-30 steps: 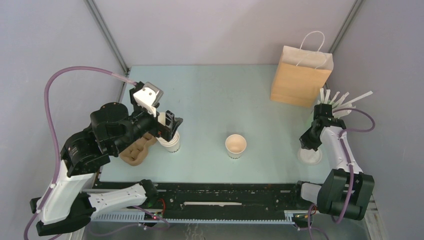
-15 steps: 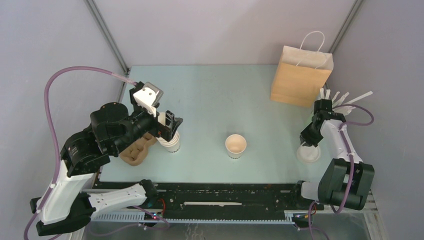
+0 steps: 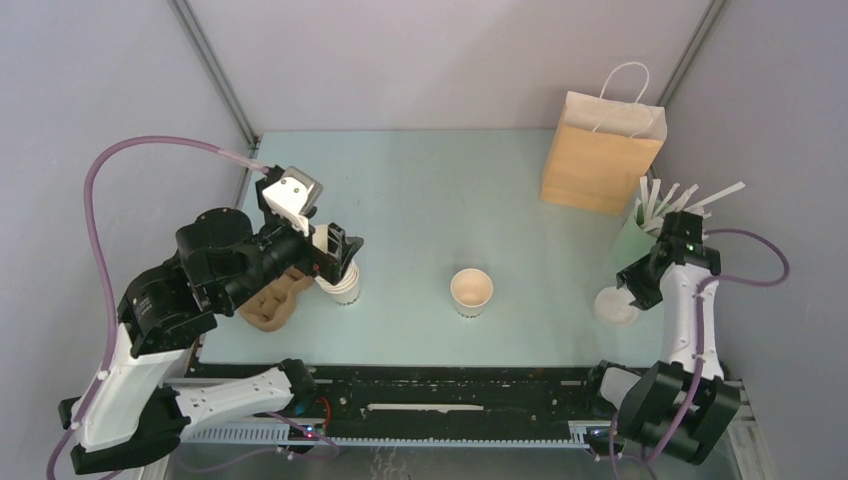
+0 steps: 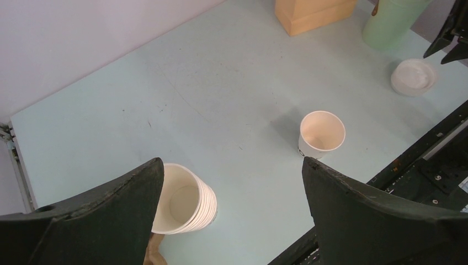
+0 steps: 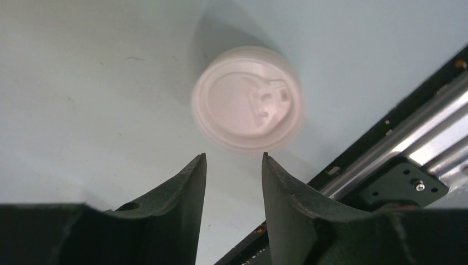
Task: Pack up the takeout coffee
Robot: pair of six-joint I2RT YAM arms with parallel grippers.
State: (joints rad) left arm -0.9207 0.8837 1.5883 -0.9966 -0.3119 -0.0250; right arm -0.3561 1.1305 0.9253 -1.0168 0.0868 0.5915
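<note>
The takeout coffee cup [image 3: 471,291] stands upright mid-table with its tan inside showing; the left wrist view has it too [image 4: 322,132]. A loose white lid [image 3: 616,306] lies flat at the right near the table's front edge. My right gripper [image 3: 632,284] hovers just beside the lid, open, with nothing between its fingers; the lid [image 5: 247,106] sits just beyond the fingertips [image 5: 234,155]. My left gripper [image 3: 338,252] is wide open above a stack of nested cream cups [image 3: 342,284], which sits by the left finger [image 4: 185,199].
A brown paper bag [image 3: 600,150] stands at the back right. A green holder of white sticks [image 3: 640,232] is next to the right arm. A brown cardboard carrier [image 3: 270,302] lies by the stack. A black rail [image 3: 450,392] runs along the front edge.
My right gripper has opened and its arm has shifted slightly up and to the right, still close to the lid, which stays on the table. The left arm has barely shifted.
</note>
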